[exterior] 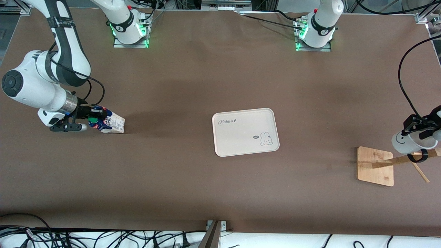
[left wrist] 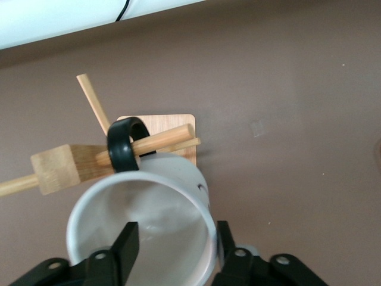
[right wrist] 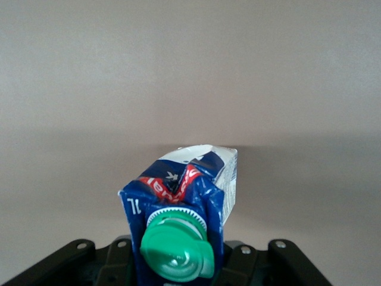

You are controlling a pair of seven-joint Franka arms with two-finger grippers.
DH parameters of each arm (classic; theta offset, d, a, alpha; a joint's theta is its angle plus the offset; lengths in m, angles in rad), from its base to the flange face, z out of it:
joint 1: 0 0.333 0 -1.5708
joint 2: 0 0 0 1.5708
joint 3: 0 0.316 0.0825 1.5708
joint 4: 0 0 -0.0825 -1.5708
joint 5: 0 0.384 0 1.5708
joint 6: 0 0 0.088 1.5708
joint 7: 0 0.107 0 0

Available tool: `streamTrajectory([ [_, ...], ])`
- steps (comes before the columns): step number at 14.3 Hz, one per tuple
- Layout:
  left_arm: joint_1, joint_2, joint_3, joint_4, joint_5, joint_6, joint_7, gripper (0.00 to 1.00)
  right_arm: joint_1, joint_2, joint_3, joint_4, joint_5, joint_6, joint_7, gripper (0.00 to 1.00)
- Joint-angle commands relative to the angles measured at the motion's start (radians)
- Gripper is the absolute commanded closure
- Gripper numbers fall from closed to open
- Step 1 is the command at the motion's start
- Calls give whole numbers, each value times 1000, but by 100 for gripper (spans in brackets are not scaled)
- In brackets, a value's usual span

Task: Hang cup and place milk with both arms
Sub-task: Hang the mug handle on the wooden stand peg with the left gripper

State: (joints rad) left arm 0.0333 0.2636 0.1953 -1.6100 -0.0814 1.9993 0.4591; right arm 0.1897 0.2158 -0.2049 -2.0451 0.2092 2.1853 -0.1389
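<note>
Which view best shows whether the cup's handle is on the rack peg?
The left wrist view: the cup's black handle loops around a wooden peg. The front view shows cup and handle small, near the frame edge. The right wrist view shows none of it.

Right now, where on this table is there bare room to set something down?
The tray is bare inside. Brown table lies open between the tray and the milk, and between the tray and the wooden rack. It is crowded around the right gripper and where the left gripper meets the cup.

Robotics lab; bolted arm bases [exterior: 130,32], brown-covered table [exterior: 193,189], loose cables [exterior: 103,237] along its edge
</note>
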Motion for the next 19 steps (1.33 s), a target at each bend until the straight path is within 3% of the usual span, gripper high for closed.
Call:
streamTrajectory([
  [1,-42,5,-8,36,-9,-17,16,0,-1,2,4,-15,33,24,-18,64],
  [2,-53,5,-13,48,-11,-23,13,0,-1,4,4,-12,42,21,-16,40],
  [3,-64,3,-23,51,-14,-30,1,0,-1,7,2,-9,44,19,-15,0],
  [9,-121,0,-63,32,-15,-43,-74,0,-1,-1,-2,6,44,4,-13,0],
  [13,-154,-84,-88,-25,6,-158,-230,0,-1,-6,-2,26,44,-18,-4,0],
  [17,-155,-236,-111,-174,77,-223,-258,0,-1,-3,-4,190,39,-207,-5,0],
  [19,-151,-256,-111,-185,110,-231,-269,0,-4,1,-7,279,30,-316,-5,0],
])
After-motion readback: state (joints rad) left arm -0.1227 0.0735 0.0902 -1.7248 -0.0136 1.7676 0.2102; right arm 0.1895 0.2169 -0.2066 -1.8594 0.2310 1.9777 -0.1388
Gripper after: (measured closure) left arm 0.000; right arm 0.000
